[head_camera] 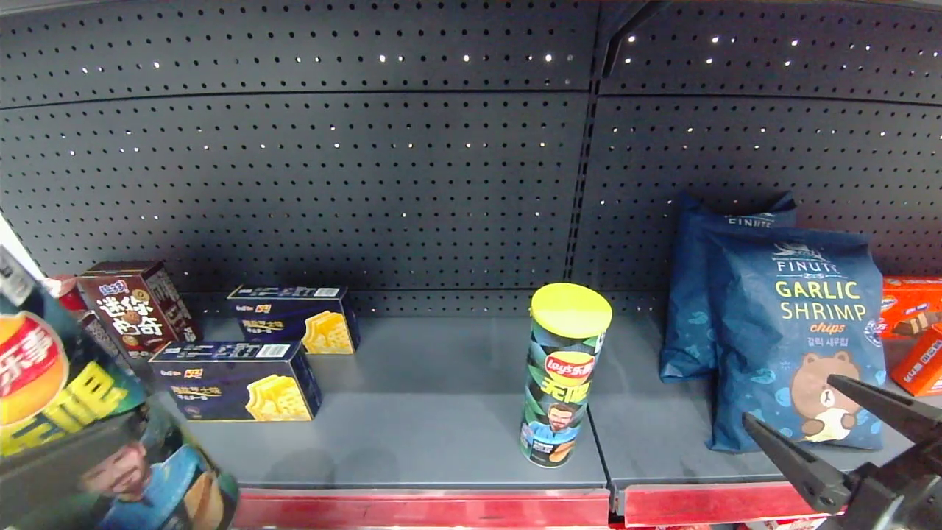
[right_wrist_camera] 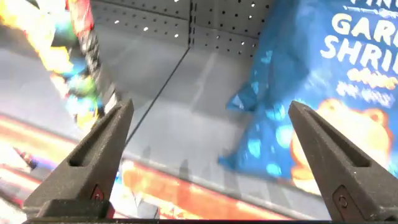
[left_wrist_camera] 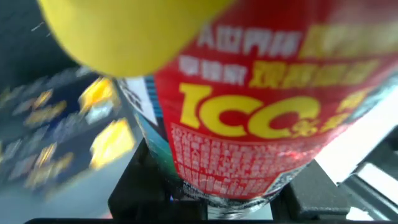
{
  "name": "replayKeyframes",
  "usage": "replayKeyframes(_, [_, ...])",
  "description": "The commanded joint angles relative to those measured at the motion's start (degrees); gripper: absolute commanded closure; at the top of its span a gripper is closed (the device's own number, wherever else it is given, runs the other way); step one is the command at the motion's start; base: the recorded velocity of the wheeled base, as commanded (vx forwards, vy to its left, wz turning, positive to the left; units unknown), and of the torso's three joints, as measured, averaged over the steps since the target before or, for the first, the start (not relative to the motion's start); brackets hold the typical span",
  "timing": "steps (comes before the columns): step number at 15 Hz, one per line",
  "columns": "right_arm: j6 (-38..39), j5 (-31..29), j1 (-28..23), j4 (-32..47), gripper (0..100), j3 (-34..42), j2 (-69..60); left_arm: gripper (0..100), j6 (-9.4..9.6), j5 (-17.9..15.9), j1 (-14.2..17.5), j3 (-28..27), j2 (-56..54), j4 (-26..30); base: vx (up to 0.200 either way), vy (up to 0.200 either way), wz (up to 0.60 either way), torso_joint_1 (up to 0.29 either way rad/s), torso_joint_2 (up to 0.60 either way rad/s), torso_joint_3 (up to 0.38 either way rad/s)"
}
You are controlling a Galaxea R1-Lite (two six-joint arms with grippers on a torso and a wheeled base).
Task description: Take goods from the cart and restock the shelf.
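A tube-shaped can of chips point(head_camera: 73, 442) is clasped between the fingers of the left gripper point(left_wrist_camera: 230, 199) and is held tilted, off the board, in front of the left end of the shelf point(head_camera: 441, 412). In the left wrist view its yellow lid point(left_wrist_camera: 124, 31) and a red label with yellow and white print are seen. A second can point(head_camera: 563, 375) of the same kind, with a yellow-green lid and a pictured face low on its label, is stood upright near the front edge at the middle of the shelf. The right gripper point(head_camera: 791, 401) is held with its fingers spread wide and nothing between them, in front of the shelf's right part, just before the front bag. On the left, two dark blue boxes point(head_camera: 239, 379) with yellow pictures are laid one behind the other, and a brown box point(head_camera: 136, 305) is set beside them. On the right, two blue chip bags point(head_camera: 795, 338) are leaned one against the other, the front one marked with a cartoon bear, and orange boxes point(head_camera: 916, 324) are placed at the far right. The shelf is backed by a dark pegboard panel point(head_camera: 368, 184) and edged by a red strip point(head_camera: 419, 508).
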Motion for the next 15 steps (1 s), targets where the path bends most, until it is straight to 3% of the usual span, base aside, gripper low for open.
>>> replayKeyframes(1, [-0.08,0.19,0.81,1.29,0,3.63,-6.92,100,-0.11,-0.7,-4.44,-2.61,12.0,-5.67,0.0,0.0,0.0,0.0,0.0,0.0])
replayKeyframes(7, [0.01,0.27,-1.3,1.73,0,7.84,-8.77,100,-0.02,-2.28,-6.03,-6.82,23.95,-6.99,0.0,0.0,0.0,0.0,0.0,0.0])
replayKeyframes(11, [0.27,0.27,-2.88,2.26,0,8.72,-8.85,100,-0.02,-4.74,-5.85,-10.96,37.92,-20.35,0.0,0.0,0.0,0.0,0.0,0.0])
replayKeyframes(15, [0.36,0.19,-3.76,2.26,0,8.72,-8.94,100,0.06,-9.57,-5.68,-20.18,48.82,-21.93,0.0,0.0,0.0,0.0,0.0,0.0])
